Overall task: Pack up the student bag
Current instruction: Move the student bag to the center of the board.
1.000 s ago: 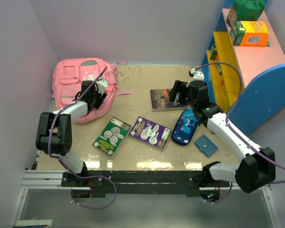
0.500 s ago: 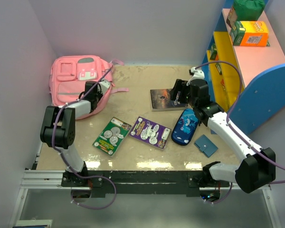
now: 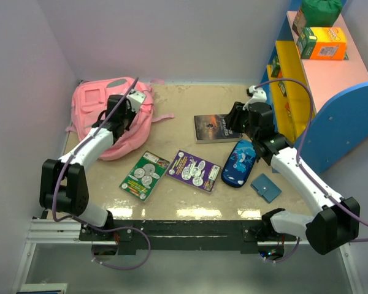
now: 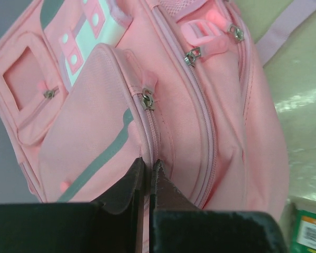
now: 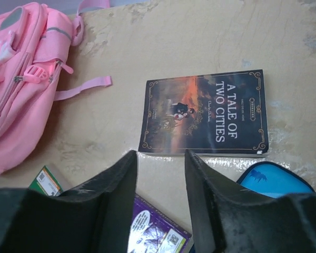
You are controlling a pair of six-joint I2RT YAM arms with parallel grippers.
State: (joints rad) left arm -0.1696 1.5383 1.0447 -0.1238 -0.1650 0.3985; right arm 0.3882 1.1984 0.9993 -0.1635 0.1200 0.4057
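The student bag (image 3: 89,113) lies at the far left of the worktop (image 3: 178,104). The left end effector (image 4: 148,166) is pinched together on the zip seam of the front pocket (image 4: 89,132), just below the zip pull (image 4: 145,101). Opening it cleanly probably needs a grip on the pull itself, not the fabric. The right end effector (image 5: 160,158), fingers apart and empty, hovers beside the book (image 5: 203,112).

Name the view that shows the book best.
Right wrist: the book sits mid-frame, title readable. Top external shows it small, partly hidden by the right arm. Left wrist shows the student bag, no book.
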